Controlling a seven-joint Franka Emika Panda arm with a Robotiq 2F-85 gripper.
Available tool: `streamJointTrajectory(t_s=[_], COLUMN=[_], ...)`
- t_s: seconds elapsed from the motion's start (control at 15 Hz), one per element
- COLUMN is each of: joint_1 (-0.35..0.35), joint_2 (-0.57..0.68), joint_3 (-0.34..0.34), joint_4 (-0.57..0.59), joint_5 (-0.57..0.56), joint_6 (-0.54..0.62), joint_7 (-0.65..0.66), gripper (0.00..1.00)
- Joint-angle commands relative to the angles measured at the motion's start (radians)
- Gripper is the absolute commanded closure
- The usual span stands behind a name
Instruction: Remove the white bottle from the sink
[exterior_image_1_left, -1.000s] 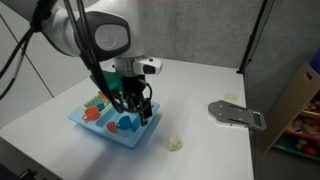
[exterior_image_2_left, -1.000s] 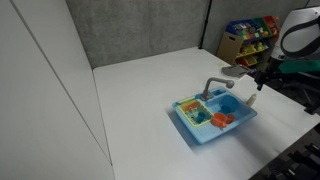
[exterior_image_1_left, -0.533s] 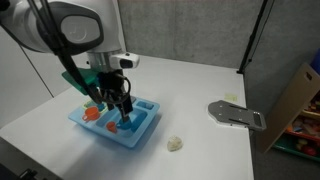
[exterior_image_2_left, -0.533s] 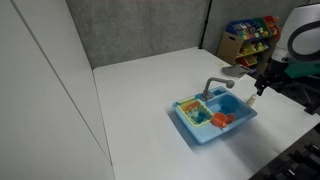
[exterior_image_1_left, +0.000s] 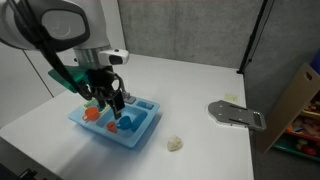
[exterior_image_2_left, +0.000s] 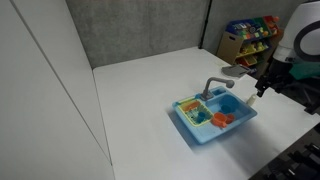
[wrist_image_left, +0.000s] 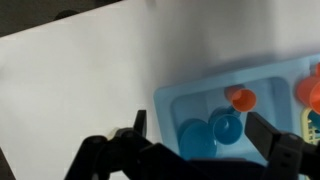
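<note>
Cream white bottle (exterior_image_1_left: 174, 144) on table (exterior_image_1_left: 200, 80) (long axis unclear), clear of sink (exterior_image_1_left: 105, 133)

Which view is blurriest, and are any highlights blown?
Wrist view: soft all over, sink and gripper edges smeared, table close to blown out. In an exterior view the white bottle is a low-contrast blob against the pale table. Both exterior views: even lighting, no hard glare.

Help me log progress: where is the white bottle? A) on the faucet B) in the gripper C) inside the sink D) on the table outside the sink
D: in an exterior view the white bottle lies on the table, apart from the sink.
</note>
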Motion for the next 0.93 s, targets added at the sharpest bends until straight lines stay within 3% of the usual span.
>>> streamJointTrajectory(t_s=[0.0, 0.2, 0.87], joint_1=[-0.008, -0.008, 0.007], joint_2=[0.002, 0.003, -0.192], joint_3=[0.007, 0.007, 0.045], joint_4=[0.001, 0.001, -0.093], joint_5=[0.000, 0.000, 0.050], joint_6=[-0.002, -0.002, -0.045], joint_7=[0.000, 0.000, -0.092], gripper=[0.00, 0.00, 0.00])
